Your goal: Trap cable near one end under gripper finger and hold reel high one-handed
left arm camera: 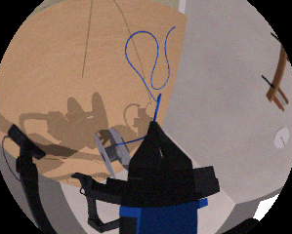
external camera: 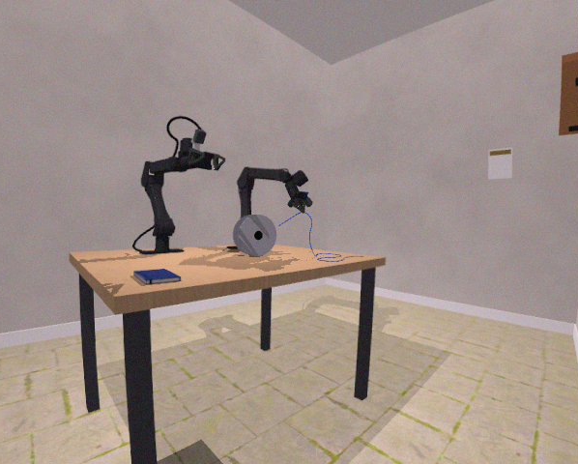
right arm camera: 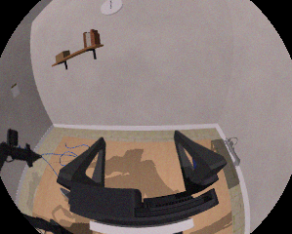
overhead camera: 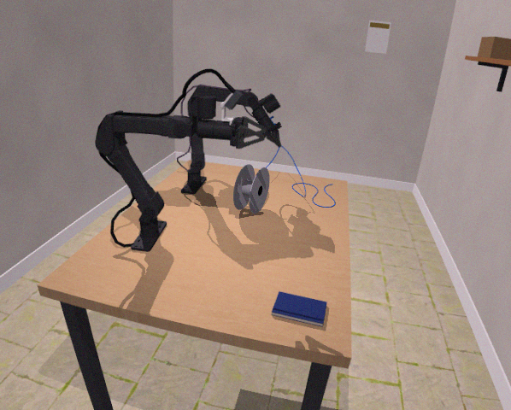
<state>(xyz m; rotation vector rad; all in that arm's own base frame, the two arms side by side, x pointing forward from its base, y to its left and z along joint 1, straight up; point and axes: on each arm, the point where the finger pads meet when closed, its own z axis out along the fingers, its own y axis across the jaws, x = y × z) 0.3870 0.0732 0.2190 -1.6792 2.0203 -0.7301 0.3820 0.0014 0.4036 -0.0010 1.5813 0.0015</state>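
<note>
A grey reel (overhead camera: 251,190) (external camera: 254,235) (left arm camera: 109,146) stands on its rims on the table (overhead camera: 194,291) (external camera: 214,281). A thin blue cable (overhead camera: 296,169) (external camera: 310,234) (left arm camera: 146,58) runs up from the reel to my left gripper (overhead camera: 276,140) (external camera: 303,203) (left arm camera: 152,124), then drops to loose loops on the table. The left gripper is shut on the cable and holds it well above the reel. My right gripper (overhead camera: 259,132) (external camera: 220,160) (right arm camera: 138,137) is open and empty, held high and level; it touches neither reel nor cable.
A blue book (overhead camera: 299,307) (external camera: 157,275) lies near the table's front edge. A wall shelf with a brown box (overhead camera: 498,47) hangs at the right, off the table. Both arm bases stand at the table's far left side.
</note>
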